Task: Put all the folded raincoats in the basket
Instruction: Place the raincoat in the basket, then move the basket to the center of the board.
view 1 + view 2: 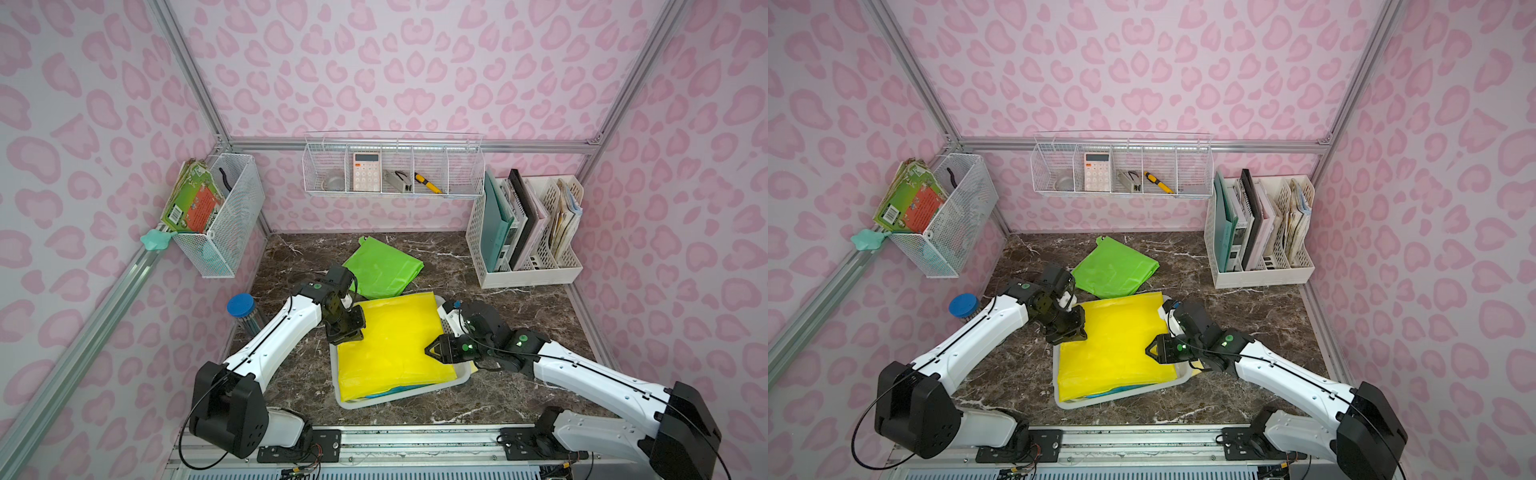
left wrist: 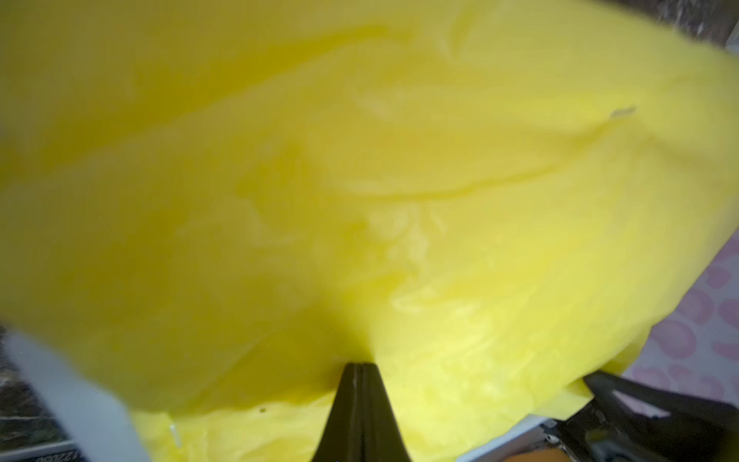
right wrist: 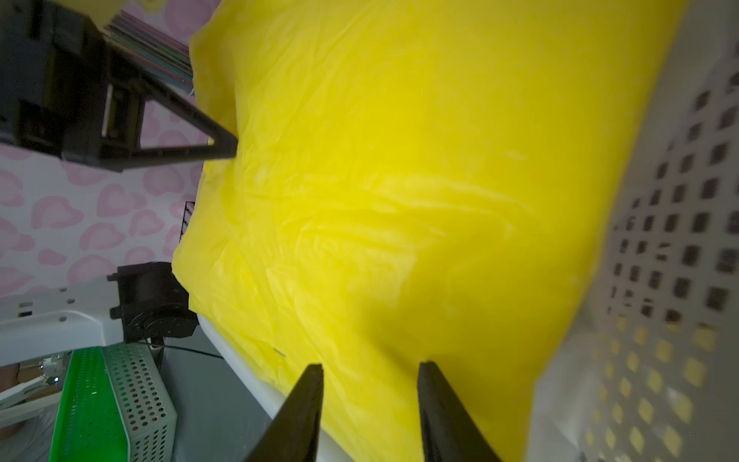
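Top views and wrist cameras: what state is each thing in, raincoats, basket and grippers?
yellow raincoat: folded, lying flat over the basket
basket: upright on the table, covered by that raincoat
green raincoat: loosely folded, on the table behind the basket
left gripper: shut, tips at the yellow raincoat's edge
right gripper: partly open, above the yellow raincoat

A green plastic sheet (image 1: 382, 268) is lying crumpled at the back of the dark marble desk (image 1: 519, 316). On the back wall a long wire basket (image 1: 461, 178) is hanging, holding a metal bowl (image 1: 333, 180), a calculator (image 1: 367, 171), a stapler (image 1: 398, 180) and a yellow utility knife (image 1: 428, 183). A second wire basket (image 1: 237, 224) on the side wall is carrying books (image 1: 193, 199). A white file holder (image 1: 532, 276) is standing in the far corner, and a blue-lidded jar (image 1: 241, 305) is sitting at the desk's edge.
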Available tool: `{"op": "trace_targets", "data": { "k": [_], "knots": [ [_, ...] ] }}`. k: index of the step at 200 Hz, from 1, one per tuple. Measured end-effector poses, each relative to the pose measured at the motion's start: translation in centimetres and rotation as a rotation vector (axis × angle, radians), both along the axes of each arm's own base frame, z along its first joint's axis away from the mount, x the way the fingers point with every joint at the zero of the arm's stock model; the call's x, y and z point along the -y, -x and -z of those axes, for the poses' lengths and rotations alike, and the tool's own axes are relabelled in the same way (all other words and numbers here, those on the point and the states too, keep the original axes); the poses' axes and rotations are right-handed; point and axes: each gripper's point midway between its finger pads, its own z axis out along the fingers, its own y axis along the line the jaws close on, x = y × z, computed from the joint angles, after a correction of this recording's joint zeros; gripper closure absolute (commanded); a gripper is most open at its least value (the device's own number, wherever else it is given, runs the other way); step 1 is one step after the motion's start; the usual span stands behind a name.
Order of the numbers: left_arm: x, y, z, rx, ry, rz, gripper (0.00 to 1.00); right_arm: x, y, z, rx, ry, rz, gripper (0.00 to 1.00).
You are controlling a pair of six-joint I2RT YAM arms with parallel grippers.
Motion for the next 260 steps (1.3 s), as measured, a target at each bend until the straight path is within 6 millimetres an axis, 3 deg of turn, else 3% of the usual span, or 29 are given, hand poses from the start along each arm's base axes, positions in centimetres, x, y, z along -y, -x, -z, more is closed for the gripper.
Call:
{"op": "trace_targets", "data": {
  "k": [40, 69, 81, 103, 116, 125, 140, 148, 163, 181, 226, 260],
  "knots": [
    [1.1, 2.7, 0.9, -0.033, 0.001, 0.035, 0.99, -0.1, -0.5, 1.2, -0.047, 0.006, -0.001, 0.59],
    [1.3, 3.2, 1.0, -0.036, -0.001, 0.032, 0.99, -0.2, -0.5, 2.9, -0.08, 0.047, -0.016, 0.61],
    [1.2, 3.2, 0.8, -0.034, -0.005, 0.03, 0.94, 0.0, -0.8, 3.1, -0.08, 0.07, -0.009, 0.61],
    [1.1, 2.4, -0.7, 0.014, -0.02, 0.024, 0.82, 0.4, -2.1, 1.7, -0.032, 0.069, 0.012, 0.58],
    [0.9, 1.8, -2.2, 0.07, -0.021, 0.012, 0.72, 0.6, -3.1, -0.1, 0.015, 0.046, 0.023, 0.54],
    [0.7, 1.4, -3.3, 0.112, -0.017, 0.0, 0.7, 0.9, -4.0, -1.4, 0.055, 0.031, 0.039, 0.5],
    [0.3, 1.1, -4.6, 0.16, -0.01, -0.022, 0.57, 2.3, -5.9, -2.7, 0.1, 0.038, 0.096, 0.45],
    [0.0, 1.1, -5.0, 0.183, -0.015, -0.03, 0.55, 3.5, -7.0, -2.7, 0.119, 0.064, 0.141, 0.43],
    [-0.5, 1.2, -5.4, 0.199, -0.027, -0.047, 0.54, 6.1, -8.9, -2.1, 0.145, 0.156, 0.229, 0.36],
    [-1.4, 1.6, -5.2, 0.204, -0.057, -0.058, 0.52, 7.2, -9.2, -0.8, 0.154, 0.242, 0.232, 0.31],
    [-3.4, 2.7, -4.6, 0.202, -0.121, -0.089, 0.47, 7.5, -8.6, 3.2, 0.102, 0.383, 0.158, 0.3],
    [-4.3, 3.0, -4.6, 0.212, -0.144, -0.106, 0.47, 8.3, -8.6, 6.0, 0.049, 0.462, 0.155, 0.38]
  ]
}}
